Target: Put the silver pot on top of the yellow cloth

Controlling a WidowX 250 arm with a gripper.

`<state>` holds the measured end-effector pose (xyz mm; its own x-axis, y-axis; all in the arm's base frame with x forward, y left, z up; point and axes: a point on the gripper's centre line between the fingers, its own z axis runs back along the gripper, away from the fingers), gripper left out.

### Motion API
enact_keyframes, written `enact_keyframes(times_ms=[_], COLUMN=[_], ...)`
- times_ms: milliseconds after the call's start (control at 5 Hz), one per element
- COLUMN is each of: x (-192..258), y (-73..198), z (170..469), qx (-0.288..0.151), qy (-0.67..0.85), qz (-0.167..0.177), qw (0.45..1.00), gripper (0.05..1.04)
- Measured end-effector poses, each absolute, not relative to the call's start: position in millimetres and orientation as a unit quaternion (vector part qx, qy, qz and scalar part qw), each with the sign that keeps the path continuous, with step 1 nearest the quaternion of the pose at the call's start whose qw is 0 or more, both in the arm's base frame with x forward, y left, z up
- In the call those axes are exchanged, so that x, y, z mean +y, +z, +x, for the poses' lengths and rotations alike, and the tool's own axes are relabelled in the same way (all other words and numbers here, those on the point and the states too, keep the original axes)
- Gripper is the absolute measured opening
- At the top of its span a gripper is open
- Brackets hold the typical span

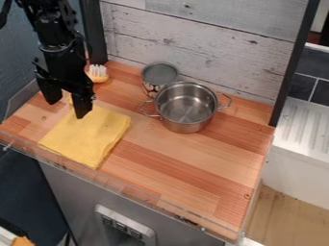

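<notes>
A black two-finger robot gripper [66,100] hangs fingers-down above the far end of a yellow rectangular cloth [88,137], its fingers spread apart with a gap between them, on a reddish-brown wooden countertop [186,163]. The shiny silver metal pot [186,108], upright and open-topped, stands off the cloth, toward the back and right of the view, one wire loop handle toward the cloth and the other toward the right-hand edge. A strip of wood separates pot and cloth, and a broader stretch of wood reaches from the pot to the front edge, where a low transparent border [132,190] runs along the counter. The cloth's nearest corner lies near that front edge. Just behind the pot, a grey-topped cylindrical container with a patterned side [159,74] stands close to the weathered whitish plank wall [206,41]; whether it touches the pot cannot be told. A white-bristled, yellow-based brush [97,73] sits in the rear left corner, near the gripper, while a black upright post [294,67] bounds the back right corner.
</notes>
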<state>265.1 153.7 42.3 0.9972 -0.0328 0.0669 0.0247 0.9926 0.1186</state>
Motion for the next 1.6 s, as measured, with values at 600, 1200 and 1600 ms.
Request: enact_keyframes(times_ms=[600,1200,1600], x=[80,-23,-27], y=[40,44,9], z=[291,341,347], qx=[-0.047,-0.084,-0.045], qy=[-0.136,-0.31,-0.334], qz=[0.014,-0.021,-0.013], qw=[0.99,0.947,0.941], gripper=[1.0,1.0,0.948])
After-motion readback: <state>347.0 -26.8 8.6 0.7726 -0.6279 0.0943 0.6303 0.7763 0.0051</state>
